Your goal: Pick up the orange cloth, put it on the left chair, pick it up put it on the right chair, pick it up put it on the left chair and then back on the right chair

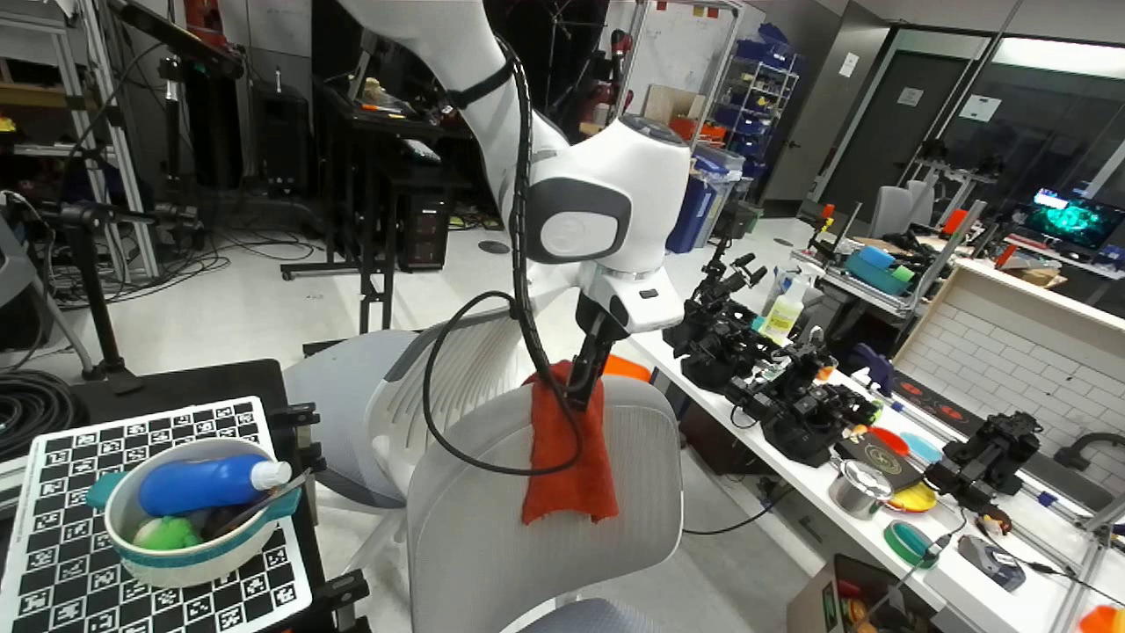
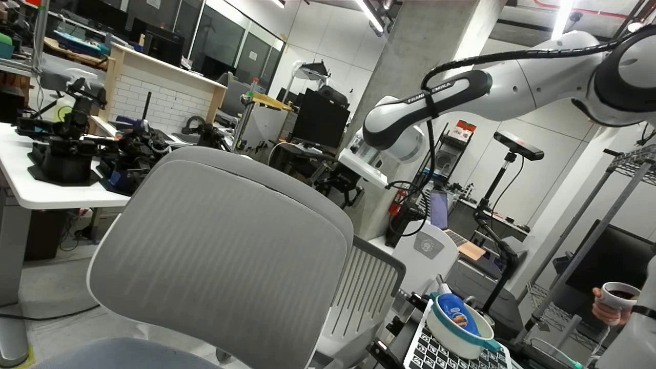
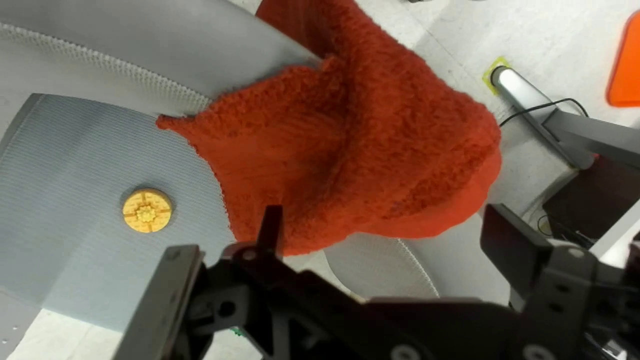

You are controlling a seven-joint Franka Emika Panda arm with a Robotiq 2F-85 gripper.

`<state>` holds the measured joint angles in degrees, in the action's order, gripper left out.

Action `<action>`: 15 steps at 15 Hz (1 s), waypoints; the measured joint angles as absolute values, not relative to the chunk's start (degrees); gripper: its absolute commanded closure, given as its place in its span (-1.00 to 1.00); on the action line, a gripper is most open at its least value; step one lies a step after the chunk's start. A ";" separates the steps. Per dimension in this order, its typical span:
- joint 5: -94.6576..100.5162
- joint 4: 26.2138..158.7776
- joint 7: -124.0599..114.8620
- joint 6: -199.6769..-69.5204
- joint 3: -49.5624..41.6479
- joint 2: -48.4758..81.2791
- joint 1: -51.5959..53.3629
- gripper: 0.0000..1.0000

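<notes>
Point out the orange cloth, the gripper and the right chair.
Orange cloth [image 3: 350,140], wrist view: middle of its draped fabric.
Gripper [image 3: 384,226], wrist view: midway between its open fingertips.
Right chair [image 1: 545,558], in an exterior view: bare lower part of its backrest.

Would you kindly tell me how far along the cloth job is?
Looks done: the orange cloth is draped over the back of the right chair.
In hand: nothing gripped; the claw stands open close to the cloth.
Remaining: no cloth shows on the left chair, and the swaps made cannot be counted. If this is final, probably only withdrawing is left; otherwise, likely more carries.
</notes>
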<state>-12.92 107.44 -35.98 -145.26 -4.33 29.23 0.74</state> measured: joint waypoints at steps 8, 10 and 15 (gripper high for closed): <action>-12.96 102.55 -37.82 -142.62 -3.99 32.81 1.89 0.43; -12.96 101.59 -37.85 -142.04 -4.02 32.77 1.88 0.74; -12.96 99.20 -38.04 -139.96 -4.50 32.48 1.39 0.95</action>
